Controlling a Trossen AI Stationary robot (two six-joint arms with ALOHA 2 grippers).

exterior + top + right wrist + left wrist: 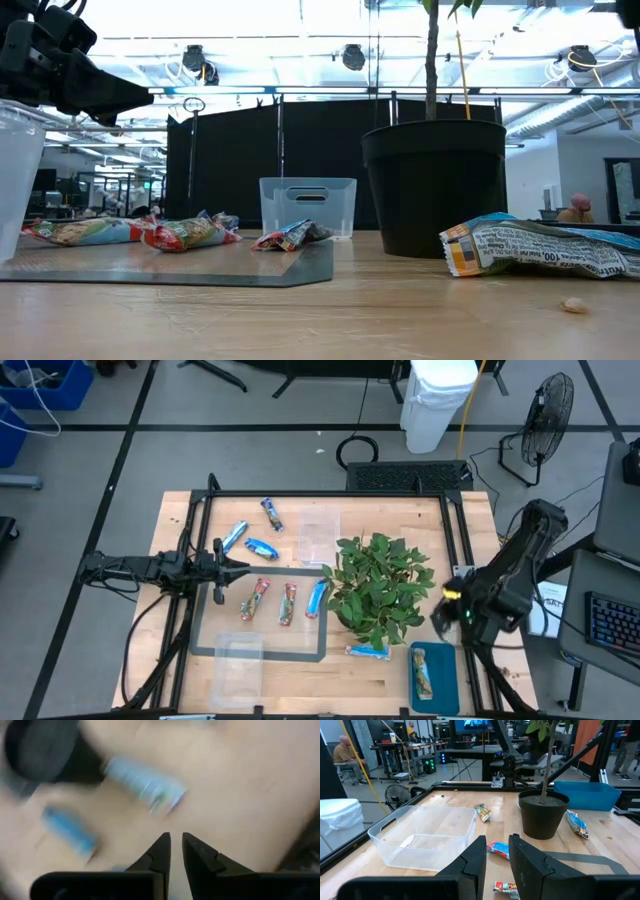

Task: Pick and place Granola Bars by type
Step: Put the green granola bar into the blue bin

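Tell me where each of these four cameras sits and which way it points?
High view: above the table, looking straight down; both arms show, left gripper over the mat, right gripper beside the plant.
Low view: at tabletop height, looking level across to the pot; part of the left arm shows at upper left.
Left wrist view: on the left wrist, looking across the table past its own fingers to a clear tub.
Right wrist view: on the right wrist, facing the tabletop; own fingers show.
Shared: the pot shows in the low and left wrist views.

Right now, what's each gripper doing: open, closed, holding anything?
Left gripper: fingers nearly shut, a narrow gap, holding nothing, above the mat's left edge.
Right gripper: fingers nearly shut, empty, near the table's right edge.
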